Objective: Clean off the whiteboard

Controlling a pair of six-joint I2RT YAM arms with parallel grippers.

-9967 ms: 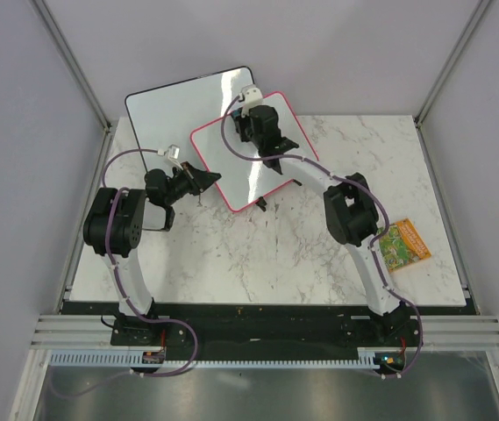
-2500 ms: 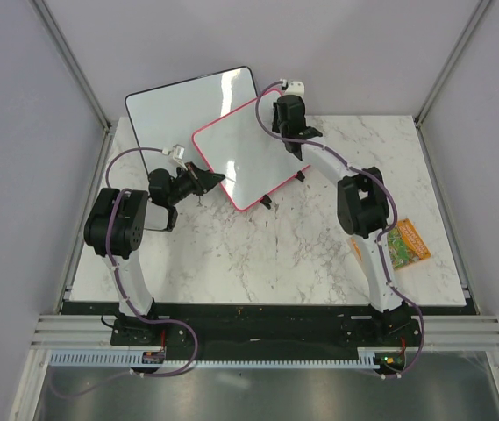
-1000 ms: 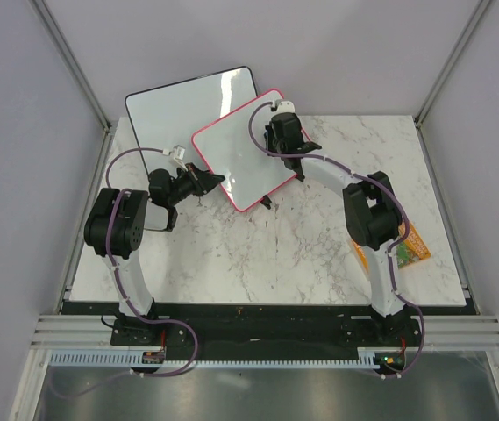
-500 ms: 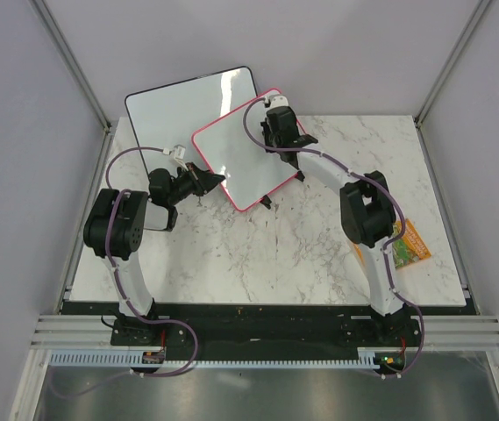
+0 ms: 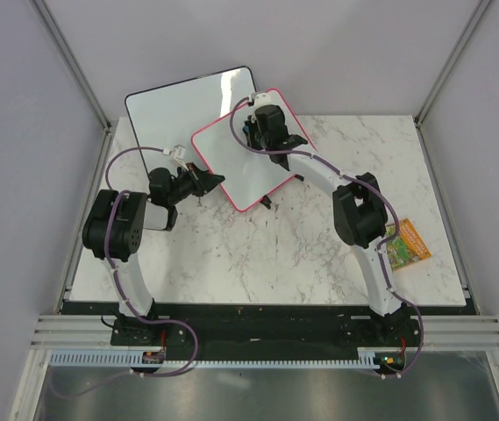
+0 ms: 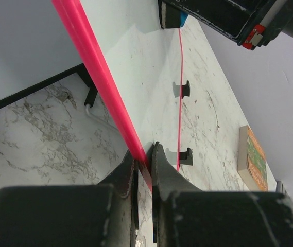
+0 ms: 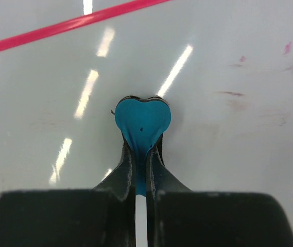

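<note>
Marble table (image 5: 258, 254); right arm (image 5: 317, 168) outstretched over whiteboard (image 5: 231, 162)

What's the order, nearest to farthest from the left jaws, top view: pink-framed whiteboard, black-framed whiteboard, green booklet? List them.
1. Pink-framed whiteboard: clamped at its left edge.
2. Black-framed whiteboard: just behind, back left.
3. Green booklet: far right.

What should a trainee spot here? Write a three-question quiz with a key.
1. True or false: the left end effector is shut on the pink frame of the whiteboard.
2. What does the right end effector hold? A) a marker B) a blue heart-shaped eraser C) a cloth
3. Fill in: the larger whiteboard behind it has a ___ frame.
Key: 1 true; 2 B; 3 black.
</note>
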